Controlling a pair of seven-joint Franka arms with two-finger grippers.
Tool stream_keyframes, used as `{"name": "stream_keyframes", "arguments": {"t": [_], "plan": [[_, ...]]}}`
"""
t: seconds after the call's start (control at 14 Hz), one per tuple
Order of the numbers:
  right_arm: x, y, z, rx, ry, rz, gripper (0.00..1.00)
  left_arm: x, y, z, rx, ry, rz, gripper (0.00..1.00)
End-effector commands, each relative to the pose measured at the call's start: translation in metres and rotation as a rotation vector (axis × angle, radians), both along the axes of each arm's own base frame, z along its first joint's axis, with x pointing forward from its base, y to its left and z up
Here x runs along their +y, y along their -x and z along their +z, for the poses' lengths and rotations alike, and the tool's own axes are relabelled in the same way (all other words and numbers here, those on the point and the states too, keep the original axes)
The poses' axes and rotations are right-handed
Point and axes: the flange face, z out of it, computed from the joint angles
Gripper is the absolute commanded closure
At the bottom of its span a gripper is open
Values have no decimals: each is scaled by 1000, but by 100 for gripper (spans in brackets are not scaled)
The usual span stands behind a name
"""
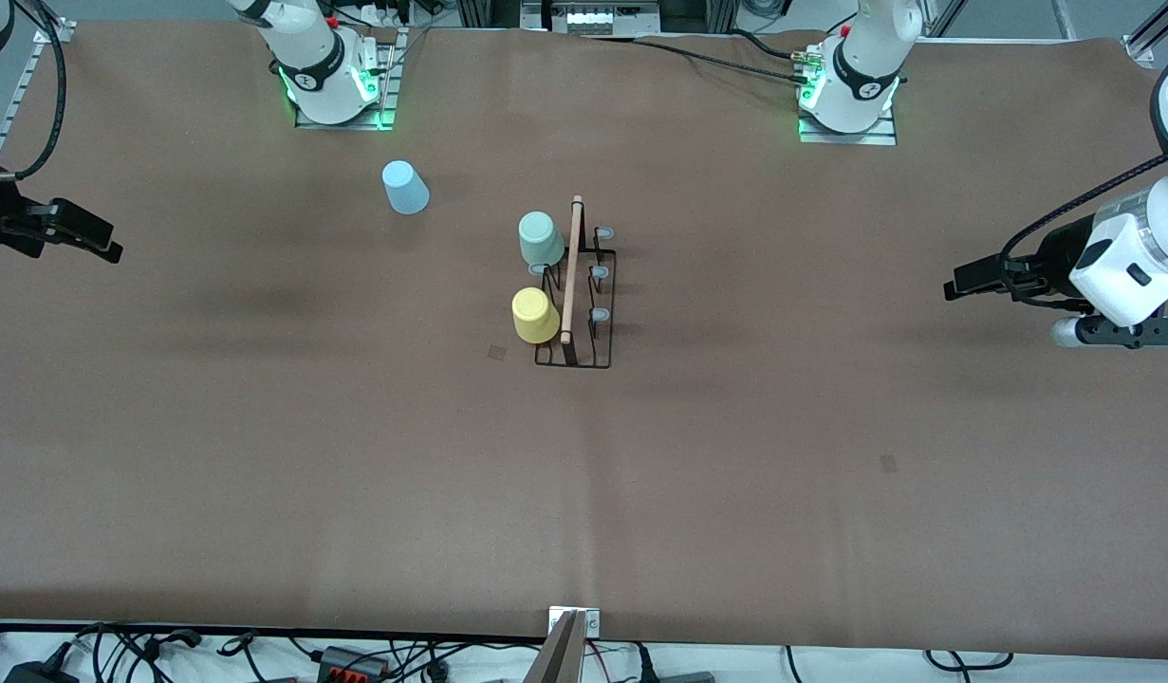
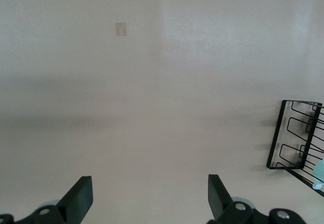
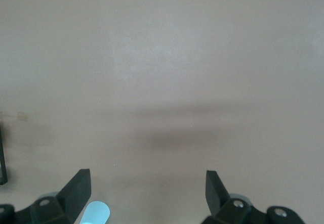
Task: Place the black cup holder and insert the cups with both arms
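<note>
Near the middle of the tabletop [image 1: 735, 455] you've got the black cup holder [image 1: 578, 308], standing flat with its wooden rod handle [image 1: 571, 270] running toward the front camera. Pale green cup [image 1: 540, 238] sits upside down on a peg on the side of the holder toward the right arm's end; yellow cup [image 1: 535, 315] is also upside down on that same side, nearer the front camera than the green one. Three grey-tipped pegs [image 1: 600, 273] on the side toward the left arm's end are bare. Light blue cup [image 1: 405, 187] stands upside down on the tabletop by itself, well apart from the holder, toward the right arm's base and farther from the front camera. Your left tool [image 2: 151, 196] hangs over bare tabletop at the left arm's end, fingers [image 2: 81, 196] spread wide, nothing between them; a corner of the holder shows at the edge of the left wrist view. Your right tool [image 3: 148, 192] hangs over the right arm's end of the tabletop, fingers [image 3: 78, 186] likewise apart and holding nothing; a bit of the blue cup peeks in by one finger in the right wrist view. Both arms wait, well apart from the holder.
</note>
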Motion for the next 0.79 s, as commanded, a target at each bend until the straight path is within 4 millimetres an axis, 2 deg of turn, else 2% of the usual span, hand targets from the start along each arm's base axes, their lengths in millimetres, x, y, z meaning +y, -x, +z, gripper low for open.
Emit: {"name": "stream_keyframes", "arguments": {"t": [0.0,0.5,0.64,0.72], "plan": [[-1,8,3,-9,8,14,0,-1,0,7,-2,-20,-21,0],[-2,7,1,-4,1,10,0,5,0,6,-3,-16,-23,0],[-2,7,2,-7,2,9,0,8,-1,7,-17,-9,-73,0],[-2,7,2,-8,2,9,0,12,-3,1,-19,1,-120,0]]}}
